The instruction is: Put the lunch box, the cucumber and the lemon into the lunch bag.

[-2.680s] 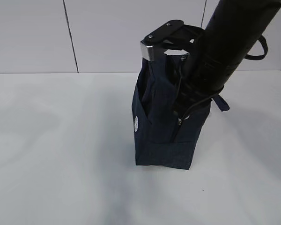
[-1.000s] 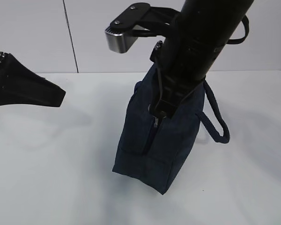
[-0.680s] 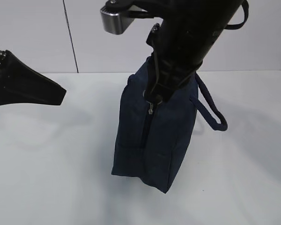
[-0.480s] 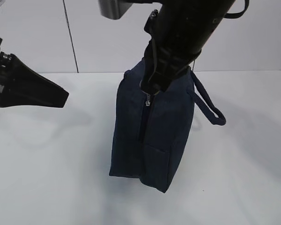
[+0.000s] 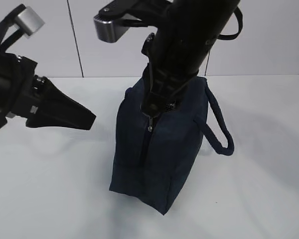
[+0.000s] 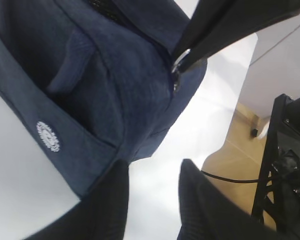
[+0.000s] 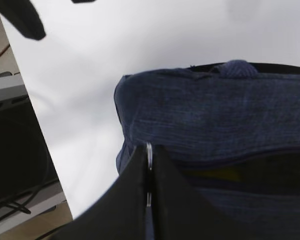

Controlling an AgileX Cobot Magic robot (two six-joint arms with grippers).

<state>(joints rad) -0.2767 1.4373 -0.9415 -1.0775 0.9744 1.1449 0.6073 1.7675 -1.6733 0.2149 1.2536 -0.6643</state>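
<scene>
The navy lunch bag [image 5: 159, 154] stands tilted in the middle of the white table. My right gripper [image 5: 150, 107] comes down from above and is shut on the silver ring zipper pull [image 7: 148, 150] at the bag's near end. A sliver of yellow [image 7: 225, 175] shows in the dark zipper gap; I cannot tell what it is. My left gripper [image 5: 89, 121] is open and empty, just left of the bag, with the bag's side near its jaws [image 6: 152, 172]. The bag's side with a white round logo [image 6: 48, 136] fills the left wrist view. The lunch box and cucumber are hidden.
A padded handle loop [image 5: 219, 132] hangs off the bag's right side. The table's far edge meets a white panelled wall [image 5: 50, 40]. Beyond the table edge are a wooden floor and a black stand [image 6: 285, 165].
The right gripper has dragged the bag a little to the left by the zipper pull. The left arm has come in from the left toward the bag.
</scene>
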